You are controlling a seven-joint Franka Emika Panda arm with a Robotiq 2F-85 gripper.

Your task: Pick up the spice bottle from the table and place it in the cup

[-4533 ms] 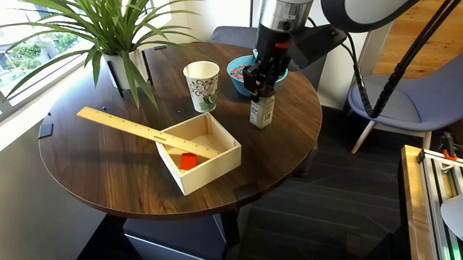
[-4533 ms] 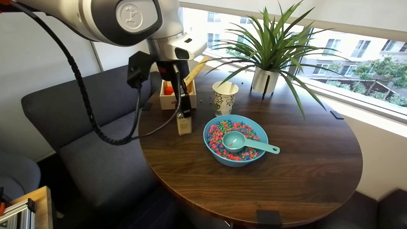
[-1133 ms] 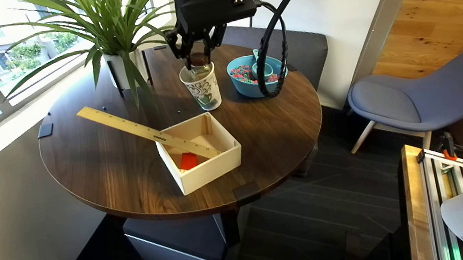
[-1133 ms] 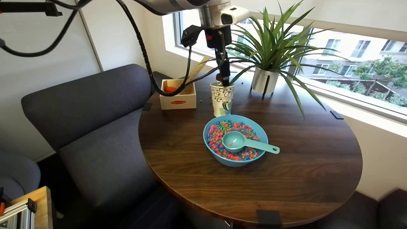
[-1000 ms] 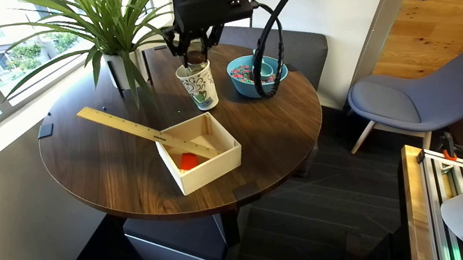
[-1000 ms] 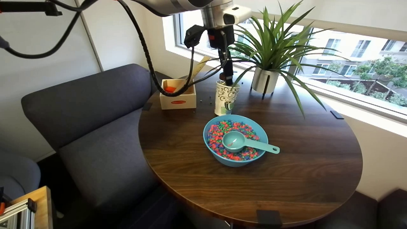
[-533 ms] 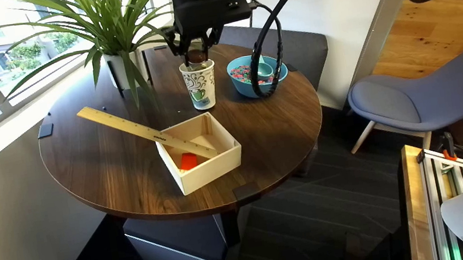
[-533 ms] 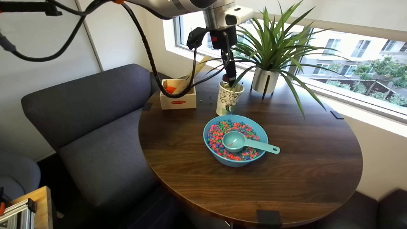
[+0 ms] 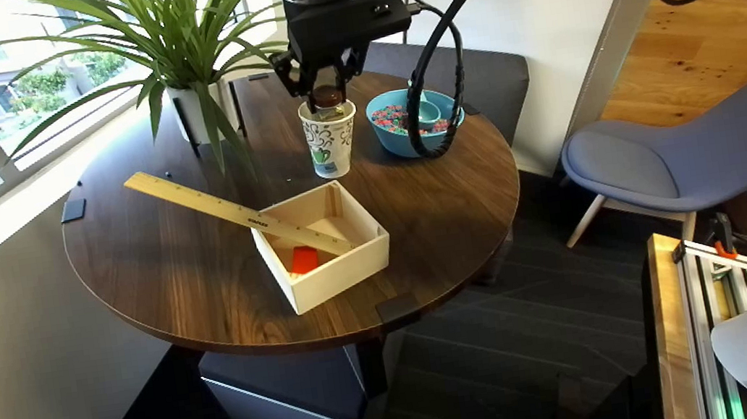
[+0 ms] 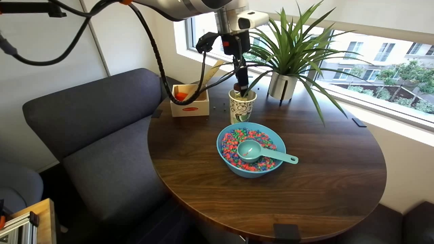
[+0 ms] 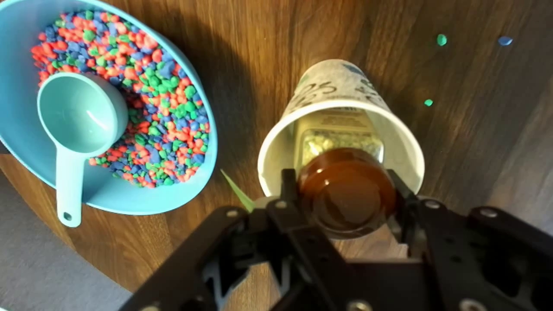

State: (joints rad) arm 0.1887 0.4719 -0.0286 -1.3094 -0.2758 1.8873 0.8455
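Note:
The spice bottle point(image 9: 328, 95) is clear, with yellow-green contents and a reddish-brown cap point(image 11: 345, 190). It stands with its lower part inside the cup point(image 9: 330, 150) and its cap above the rim; the bottom is hidden in the exterior views. The cup also shows in an exterior view point(image 10: 240, 110) and the wrist view point(image 11: 335, 82). It is pale with a swirl pattern and stands about upright on the round dark table point(image 9: 201, 285). My gripper point(image 11: 342, 179) is over the cup, its fingers on both sides of the cap and appearing to hold it. The fingertips are at the cup's mouth.
A blue bowl point(image 10: 225, 164) of coloured bits, with a teal scoop point(image 10: 249, 150), stands close to the cup. A wooden box point(image 9: 346, 272) with a ruler point(image 9: 196, 198) across it stands on the cup's other side. A potted plant point(image 9: 195, 30) spreads leaves near the gripper.
Since 4.5 s ago my gripper has carried the bottle from beside the bowl into the cup. In the last second both went lower, and the tilted cup has come about upright.

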